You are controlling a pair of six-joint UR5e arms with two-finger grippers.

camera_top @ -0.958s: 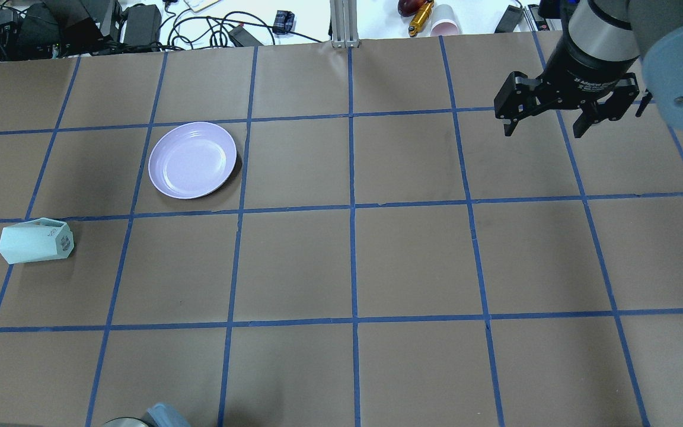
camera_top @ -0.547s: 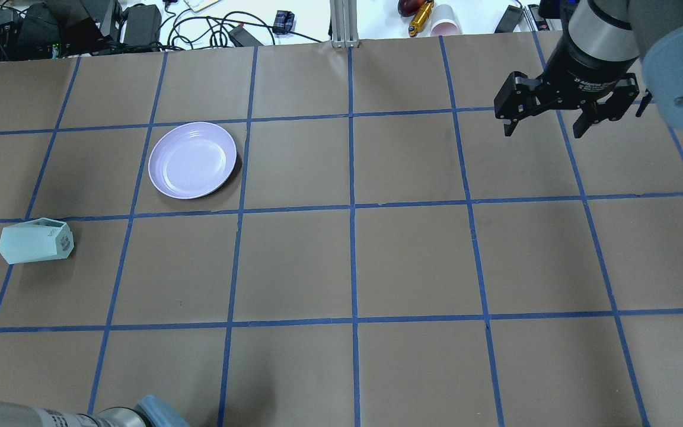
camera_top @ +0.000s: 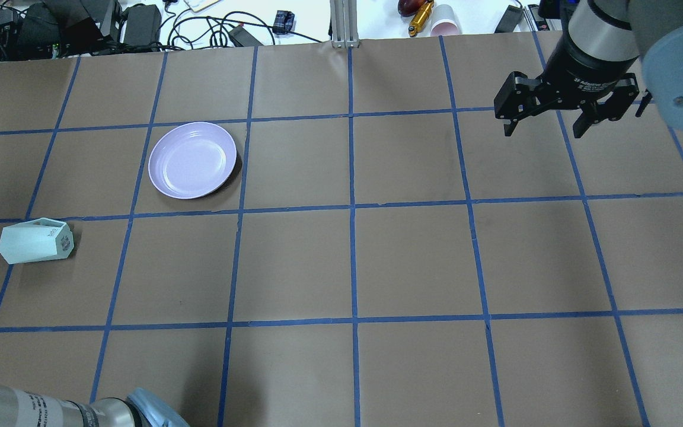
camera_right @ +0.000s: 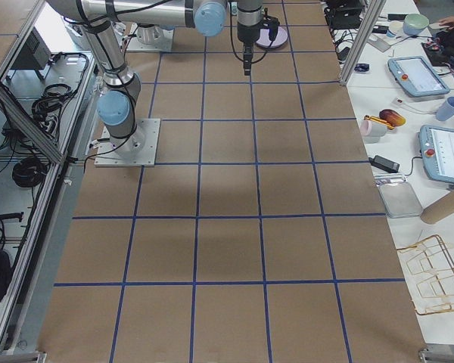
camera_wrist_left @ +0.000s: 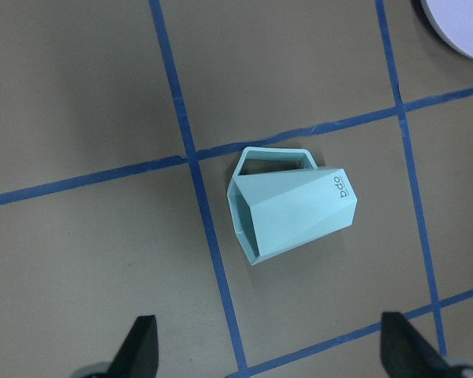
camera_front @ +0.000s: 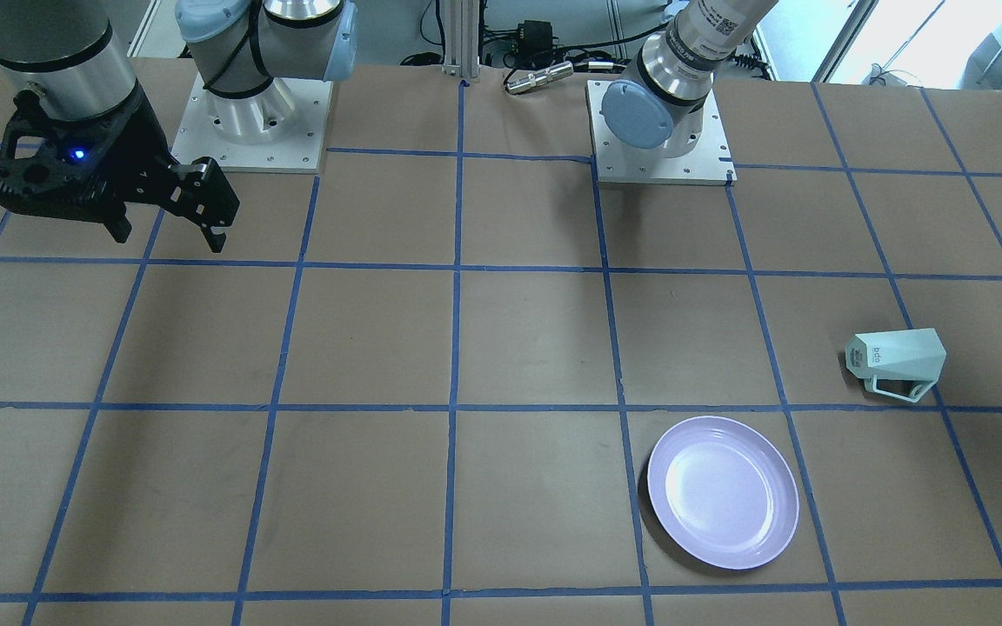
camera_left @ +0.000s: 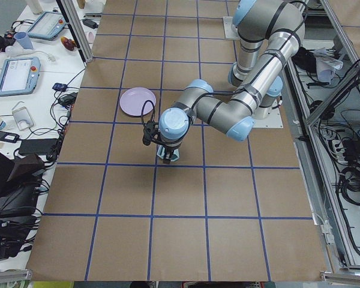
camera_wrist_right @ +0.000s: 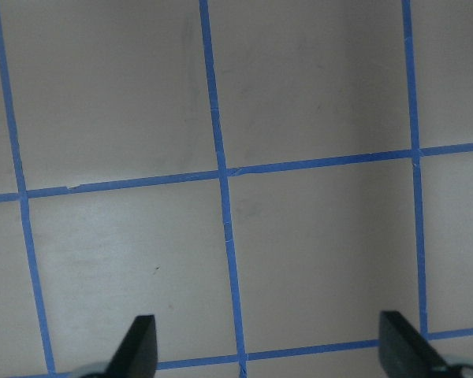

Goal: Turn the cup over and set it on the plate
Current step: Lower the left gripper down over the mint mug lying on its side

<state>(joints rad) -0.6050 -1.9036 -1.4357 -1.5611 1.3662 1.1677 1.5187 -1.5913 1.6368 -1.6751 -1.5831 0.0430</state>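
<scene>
The pale mint cup (camera_top: pixel 34 241) lies on its side at the table's left, its base to the right and its handle on the far side. It also shows in the front view (camera_front: pixel 897 361). In the left wrist view the cup (camera_wrist_left: pixel 292 216) lies below my left gripper (camera_wrist_left: pixel 272 350), which is open, well above it and not touching. The lavender plate (camera_top: pixel 192 159) sits empty up and to the right of the cup in the overhead view, but down and to the left of it in the front view (camera_front: pixel 723 491). My right gripper (camera_top: pixel 546 126) is open and empty, hovering far off at the table's back right.
The brown table (camera_top: pixel 353 261) is marked with a blue tape grid. My left arm (camera_top: pixel 51 409) enters at the overhead view's bottom left. Cables and small gear (camera_top: pixel 140 24) lie beyond the far edge. The two arm bases (camera_front: pixel 249 113) stand on the robot's side.
My left arm has come further into the overhead view's bottom left corner. The cup, the plate and the right gripper have not moved.
</scene>
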